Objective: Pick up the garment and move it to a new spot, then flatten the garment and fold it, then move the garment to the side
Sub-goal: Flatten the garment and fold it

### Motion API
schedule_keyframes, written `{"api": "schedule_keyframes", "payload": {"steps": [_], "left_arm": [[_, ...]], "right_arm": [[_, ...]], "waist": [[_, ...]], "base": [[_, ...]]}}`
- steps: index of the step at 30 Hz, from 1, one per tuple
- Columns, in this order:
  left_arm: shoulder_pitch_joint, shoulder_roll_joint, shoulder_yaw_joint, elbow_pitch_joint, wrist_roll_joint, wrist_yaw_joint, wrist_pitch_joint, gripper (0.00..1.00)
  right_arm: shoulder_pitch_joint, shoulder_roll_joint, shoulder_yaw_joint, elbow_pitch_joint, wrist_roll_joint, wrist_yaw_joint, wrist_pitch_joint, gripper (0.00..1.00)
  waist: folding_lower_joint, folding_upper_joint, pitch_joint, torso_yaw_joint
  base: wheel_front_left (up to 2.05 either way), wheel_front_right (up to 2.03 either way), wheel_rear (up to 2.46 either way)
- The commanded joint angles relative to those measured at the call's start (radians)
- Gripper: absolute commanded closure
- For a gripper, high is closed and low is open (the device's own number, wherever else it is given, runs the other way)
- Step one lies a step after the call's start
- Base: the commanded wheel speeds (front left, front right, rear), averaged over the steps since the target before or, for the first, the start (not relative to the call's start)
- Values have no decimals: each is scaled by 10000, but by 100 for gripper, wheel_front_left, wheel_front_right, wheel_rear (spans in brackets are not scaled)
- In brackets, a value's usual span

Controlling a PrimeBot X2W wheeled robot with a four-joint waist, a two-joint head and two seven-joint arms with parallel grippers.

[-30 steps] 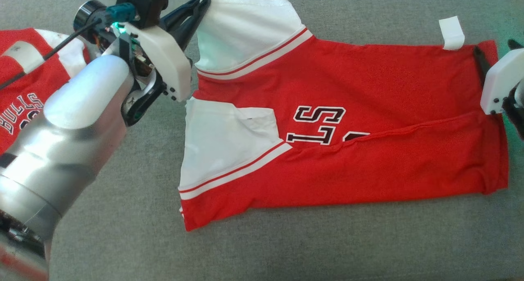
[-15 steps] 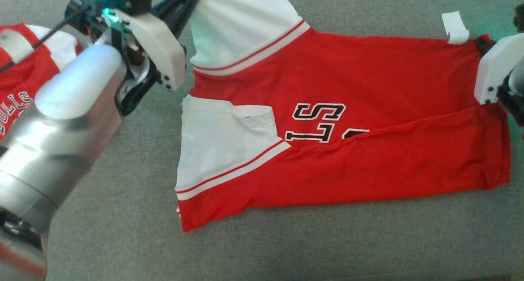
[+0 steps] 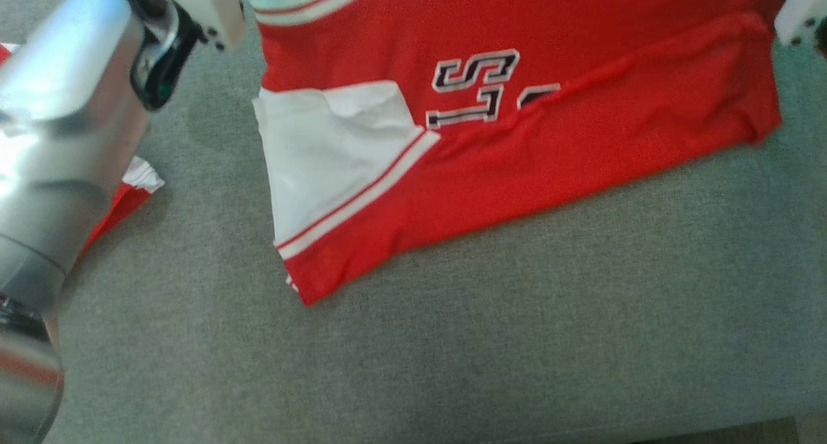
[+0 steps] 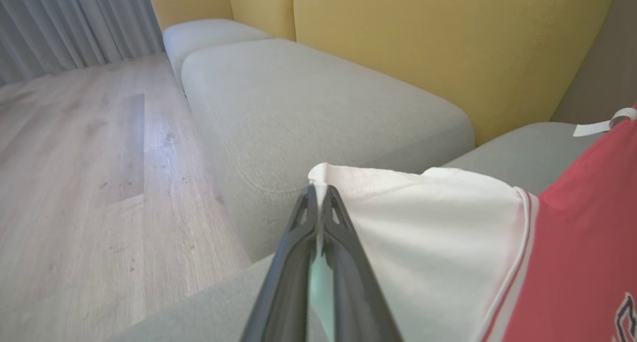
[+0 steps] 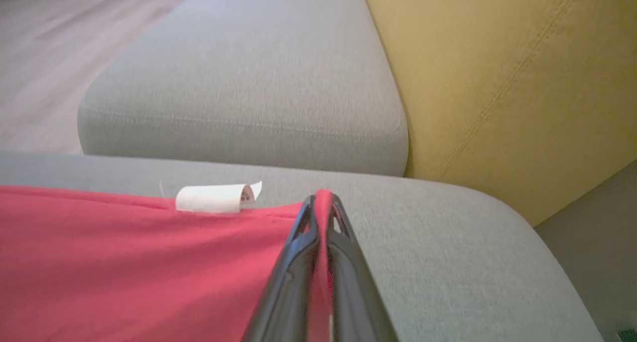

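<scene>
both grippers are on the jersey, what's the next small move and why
Probably raise both ends together, evenly: the left gripper is shut on the white sleeve, the right gripper on the red hem, and the jersey lies on the cushion.

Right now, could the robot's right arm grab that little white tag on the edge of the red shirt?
Probably not yet. The white tag lies close to the right gripper with nothing between, but that gripper is shut on a corner of the red shirt, so it must let go first.
</scene>
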Motion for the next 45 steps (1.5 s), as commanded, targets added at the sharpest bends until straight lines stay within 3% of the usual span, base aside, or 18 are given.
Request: {"api": "schedule_keyframes", "payload": {"steps": [1, 9, 18, 25, 29, 34, 40, 45], "left_arm": [[-725, 268, 424, -16, 136, 29, -268, 100], [-864, -97, 238, 549, 359, -140, -1311, 100], [-14, 78, -614, -364, -285, -275, -911, 100], [1198, 1204, -1615, -3077, -1895, -279, 432, 100], [1745, 2160, -2274, -4660, -2090, -280, 1080, 100], [2341, 2944, -2560, -6206, -2290, -281, 1852, 100], [2747, 3315, -2649, -7089, -2301, -281, 2411, 100], [3044, 3310, -2684, -7499, -2188, -281, 2801, 100]], "right_arm": [[-271, 57, -79, -179, -61, -9, -257, 100], [-644, 323, -1, 473, -325, -9, -1417, 100], [163, 79, 550, 839, 903, -9, -1205, 100], [1244, -743, 1612, 364, 2356, -9, -23, 100], [1780, -1444, 2322, -52, 2913, -9, 600, 100], [2338, -2257, 3114, -649, 3505, -9, 1157, 100], [2565, -2839, 3718, -986, 3852, -9, 1567, 100], [2697, -3219, 4307, -1266, 4165, -9, 2043, 100]], "waist": [[-1, 0, 5, -19], [-1, 0, -143, 80], [-1, 0, -642, 500], [-1, 0, -1103, 726], [-1, 0, -1244, 836], [-1, 0, -1346, 979], [-1, 0, -1396, 1017], [-1, 0, -1420, 982]], "base": [[0, 0, 0], [0, 0, 0], [0, 0, 0], [0, 0, 0], [0, 0, 0], [0, 0, 0], [0, 0, 0], [0, 0, 0]]}}
